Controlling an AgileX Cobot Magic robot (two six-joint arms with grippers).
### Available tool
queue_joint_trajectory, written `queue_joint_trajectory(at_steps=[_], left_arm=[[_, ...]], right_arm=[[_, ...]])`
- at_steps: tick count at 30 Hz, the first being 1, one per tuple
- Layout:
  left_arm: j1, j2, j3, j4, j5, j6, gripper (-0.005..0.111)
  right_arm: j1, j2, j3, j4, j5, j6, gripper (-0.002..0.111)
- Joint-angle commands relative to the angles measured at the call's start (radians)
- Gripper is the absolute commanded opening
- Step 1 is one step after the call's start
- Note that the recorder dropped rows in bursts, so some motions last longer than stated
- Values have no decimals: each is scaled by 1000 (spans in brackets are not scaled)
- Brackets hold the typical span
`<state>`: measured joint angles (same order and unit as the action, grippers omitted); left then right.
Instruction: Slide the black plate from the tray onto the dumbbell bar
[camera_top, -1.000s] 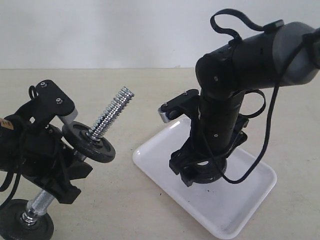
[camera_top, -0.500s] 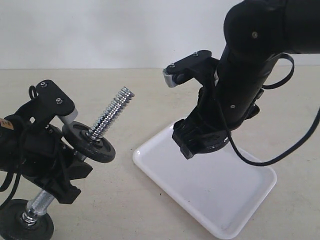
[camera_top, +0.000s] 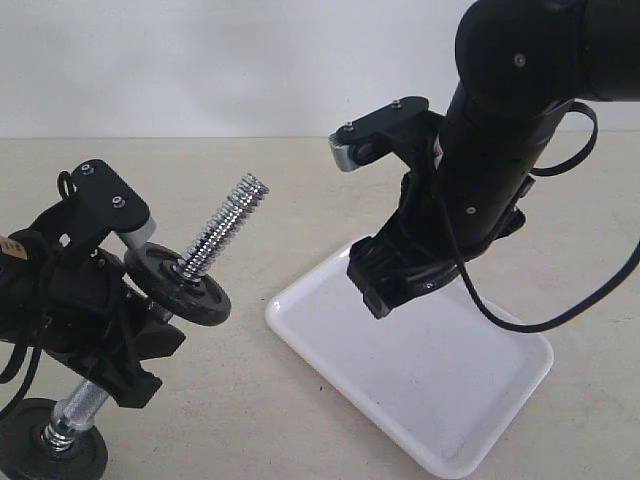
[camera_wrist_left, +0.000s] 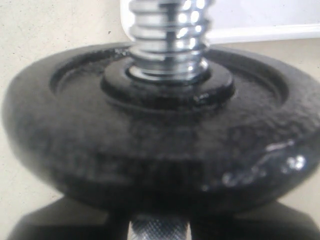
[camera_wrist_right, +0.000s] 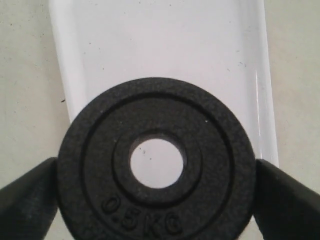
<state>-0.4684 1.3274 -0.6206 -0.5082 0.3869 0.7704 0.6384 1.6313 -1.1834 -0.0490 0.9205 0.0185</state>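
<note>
In the right wrist view the black plate (camera_wrist_right: 210, 130), stamped 0.5 KG, sits between the two dark fingers of my right gripper (camera_wrist_right: 156, 192), which is shut on its rim. The white tray (camera_wrist_right: 150, 40) shows through the centre hole and lies below the plate. In the exterior view the right gripper (camera_top: 400, 278) hangs above the tray (camera_top: 450, 400), and the plate is mostly hidden by it. My left gripper (camera_top: 125, 340) is shut on the knurled dumbbell bar (camera_wrist_left: 159, 229). The bar tilts, its threaded end (camera_top: 240, 200) pointing up and right, with a black disc (camera_top: 190, 288) on it.
A second black disc (camera_top: 45, 455) on the bar's low end rests near the table's front left corner. The beige table (camera_top: 300, 180) is bare between the bar's tip and the tray. The left wrist view is filled by the bar's upper disc (camera_wrist_left: 150, 145).
My right gripper has risen off the tray with the black plate in it, and its arm has swung upward. The left arm and the bar have stayed still.
</note>
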Motion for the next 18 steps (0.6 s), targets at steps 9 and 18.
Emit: queue_joint_trajectory(at_steps=[9,18], left_arm=[[-1,-36,-32,-52,-91,-3,4],[-1,-36,-32,-52,-85,-3,4]], right_arm=[[-1,64,-4,-6,-72,5,0],[-1,266,-4,-4,-132,5,0]])
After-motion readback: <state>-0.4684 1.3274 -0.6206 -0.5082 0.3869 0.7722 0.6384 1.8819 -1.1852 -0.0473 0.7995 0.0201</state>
